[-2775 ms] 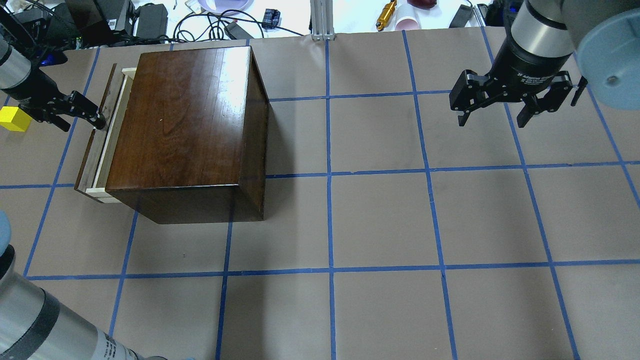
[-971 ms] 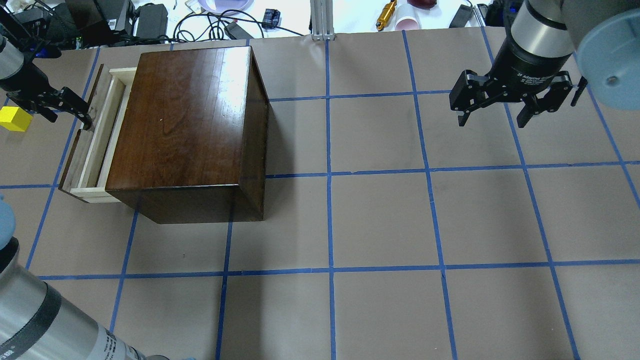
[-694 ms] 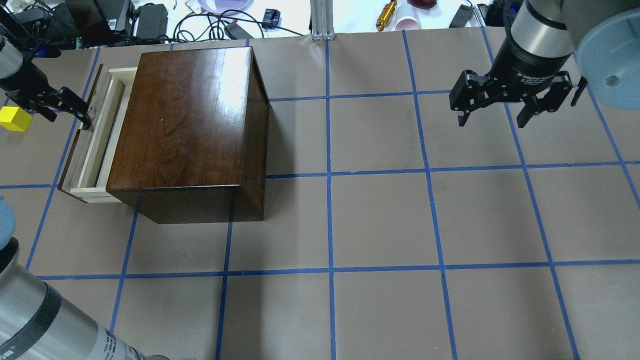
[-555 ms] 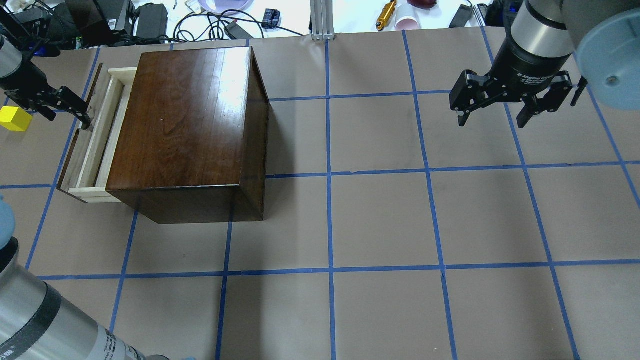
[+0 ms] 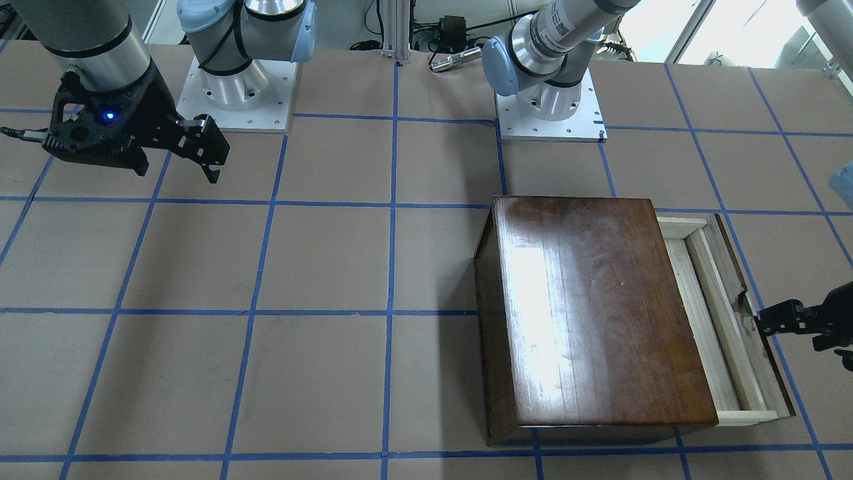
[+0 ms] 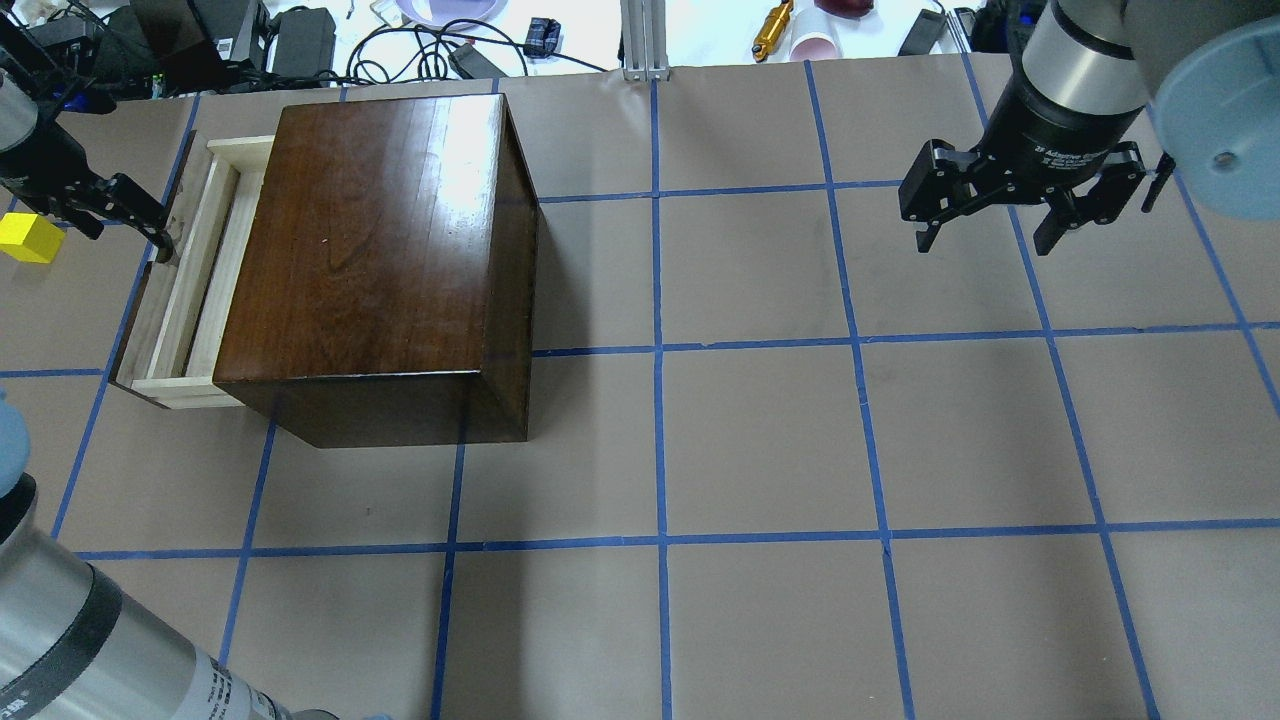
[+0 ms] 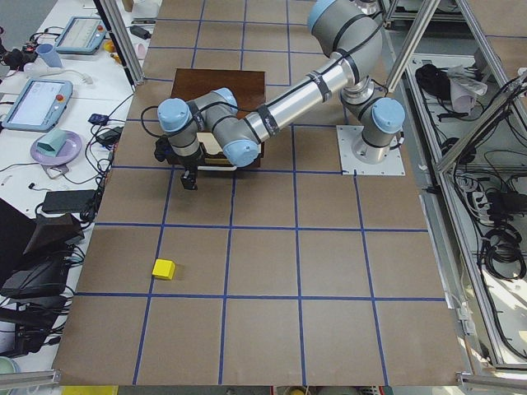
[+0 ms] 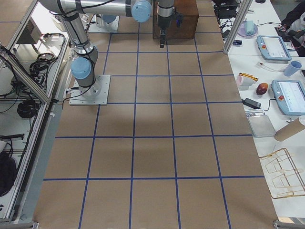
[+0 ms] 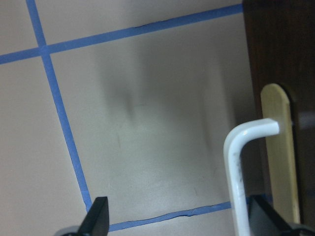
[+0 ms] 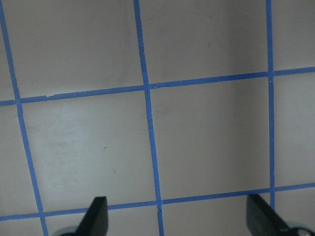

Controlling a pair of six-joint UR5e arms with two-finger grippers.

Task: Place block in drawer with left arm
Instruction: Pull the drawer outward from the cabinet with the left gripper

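The yellow block point(image 6: 28, 238) lies on the table left of the cabinet point(image 6: 380, 250); it also shows in the exterior left view point(image 7: 164, 268). The drawer point(image 6: 185, 275) stands partly pulled out, and its visible pale inside point(image 5: 716, 320) holds nothing. My left gripper point(image 6: 128, 238) is open at the drawer's dark front. In the left wrist view the metal handle point(image 9: 235, 172) stands between its fingers, close to the right fingertip point(image 9: 263, 221). The block is beside this gripper, apart from it. My right gripper point(image 6: 983, 245) is open and empty, above the table far right.
Cables, power bricks and small items point(image 6: 300, 40) lie beyond the table's far edge. The robot bases point(image 5: 233, 93) stand on the robot's side of the table. Blue tape lines grid the brown table point(image 6: 760, 440).
The drawer has come further out of the cabinet, toward the left. My left gripper has moved left with the drawer front. The block and the right arm have not moved.
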